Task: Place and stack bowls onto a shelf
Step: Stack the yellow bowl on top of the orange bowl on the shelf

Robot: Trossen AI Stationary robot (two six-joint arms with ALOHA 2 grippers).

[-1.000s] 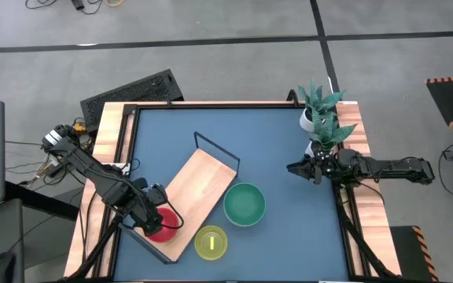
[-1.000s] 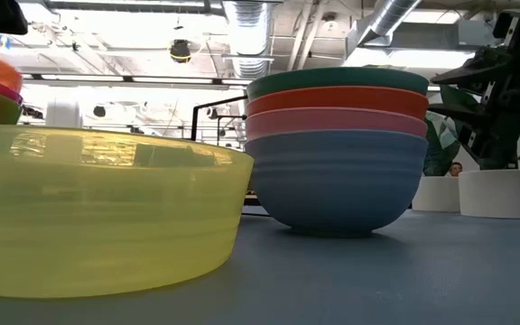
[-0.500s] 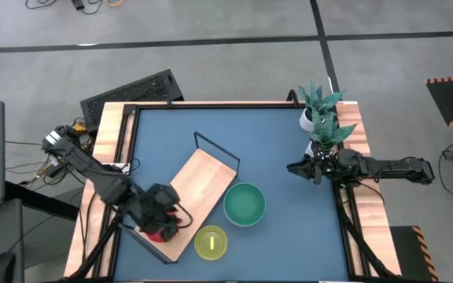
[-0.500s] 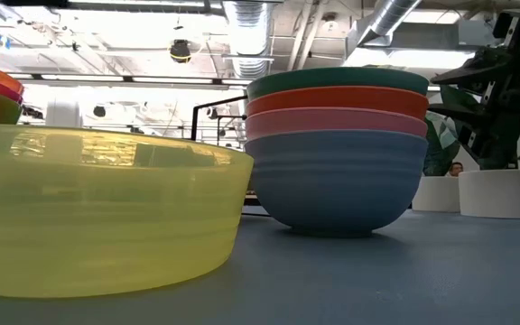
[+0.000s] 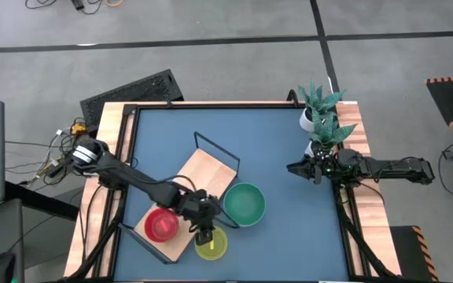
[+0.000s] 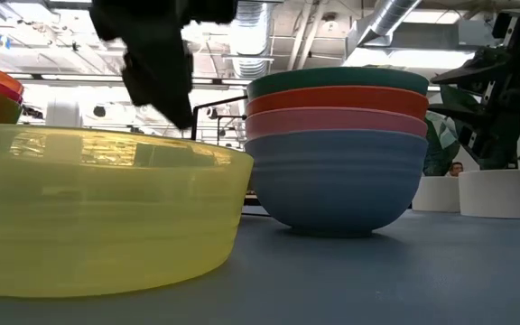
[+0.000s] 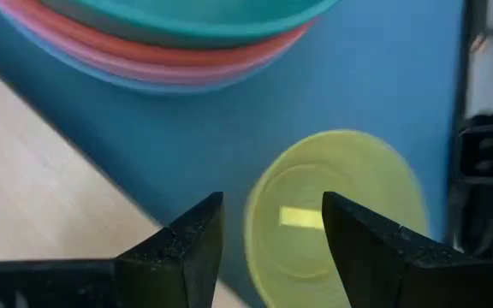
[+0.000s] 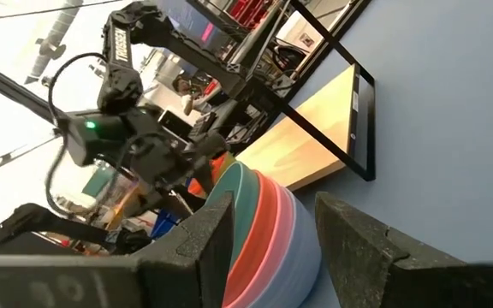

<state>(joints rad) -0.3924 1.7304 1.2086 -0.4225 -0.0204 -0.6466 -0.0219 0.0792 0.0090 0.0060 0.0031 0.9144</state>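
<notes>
A small yellow bowl sits on the blue tabletop near the front edge; it also shows in the low view and the left wrist view. My left gripper hangs open just above its left rim, touching nothing. A small stack of bowls, red on top, rests on the near-left end of the wooden shelf. A larger stack with teal on top, over orange, pink and pale blue bowls, stands on the table right of the shelf. My right gripper waits open at the table's right side.
A white pot with a green plant stands at the far right corner, behind my right arm. The shelf's black wire frame sticks up at its far end. The blue tabletop lies between the shelf and the plant.
My left gripper has moved from over the red-topped stack on the shelf toward the table's right and a little nearer, and now hangs above the yellow bowl. The red-topped stack stays on the shelf's near end.
</notes>
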